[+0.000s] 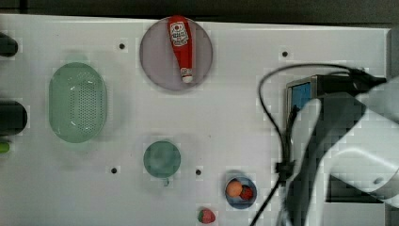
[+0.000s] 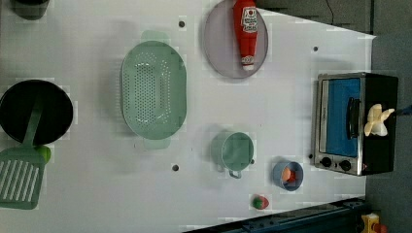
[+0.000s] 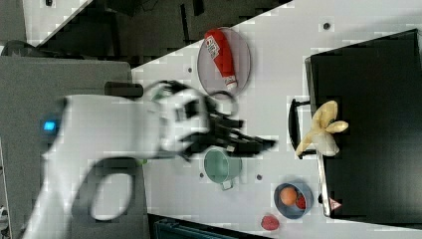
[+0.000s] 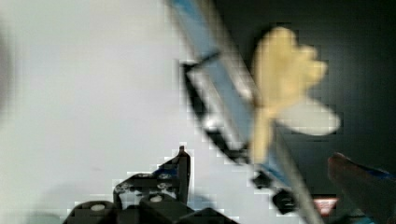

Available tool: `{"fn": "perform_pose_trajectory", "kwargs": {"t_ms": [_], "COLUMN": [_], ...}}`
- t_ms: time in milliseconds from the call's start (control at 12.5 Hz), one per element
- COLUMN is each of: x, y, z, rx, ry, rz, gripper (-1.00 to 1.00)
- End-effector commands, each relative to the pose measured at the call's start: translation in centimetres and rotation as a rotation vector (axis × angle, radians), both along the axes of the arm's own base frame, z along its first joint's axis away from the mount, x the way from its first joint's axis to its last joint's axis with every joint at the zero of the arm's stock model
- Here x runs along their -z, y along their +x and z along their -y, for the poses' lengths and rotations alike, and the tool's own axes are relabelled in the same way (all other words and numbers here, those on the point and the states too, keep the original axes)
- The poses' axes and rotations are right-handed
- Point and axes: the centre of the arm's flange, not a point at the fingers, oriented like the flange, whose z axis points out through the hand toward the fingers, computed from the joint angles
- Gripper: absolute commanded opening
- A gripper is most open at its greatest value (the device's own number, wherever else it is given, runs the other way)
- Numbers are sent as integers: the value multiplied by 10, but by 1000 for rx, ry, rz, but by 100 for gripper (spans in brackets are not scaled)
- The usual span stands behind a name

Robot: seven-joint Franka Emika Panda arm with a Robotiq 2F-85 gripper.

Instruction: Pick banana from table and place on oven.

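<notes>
The pale yellow banana (image 2: 378,120) lies on the black top of the oven (image 2: 340,145), near the edge above the glass door, its tan end hanging over the handle (image 3: 293,124). It shows again as the banana (image 3: 322,130) in the right view and the banana (image 4: 280,79) in the wrist view. My gripper (image 3: 263,144) is open and holds nothing. It hovers high over the oven's front edge, apart from the banana. In the top view my arm (image 1: 339,141) covers most of the oven (image 1: 301,94).
A ketchup bottle (image 2: 245,31) lies on a grey plate (image 2: 218,43). A green colander (image 2: 153,90), a green cup (image 2: 236,150), a blue bowl (image 2: 287,175) with an orange ball, a strawberry (image 2: 260,201), a black pan (image 2: 34,111) and a spatula (image 2: 19,177) stand around.
</notes>
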Motion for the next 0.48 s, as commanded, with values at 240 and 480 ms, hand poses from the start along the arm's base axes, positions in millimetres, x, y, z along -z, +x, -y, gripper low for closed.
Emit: {"fn": "perform_pose_trajectory", "kwargs": {"t_ms": [240,480], "x": [-82,-96], "y": [31,4], "z": [-174,-211], "rx": [232,455], "ry": [-3,-9], "rz": [162,94], "gripper": [100,100]}}
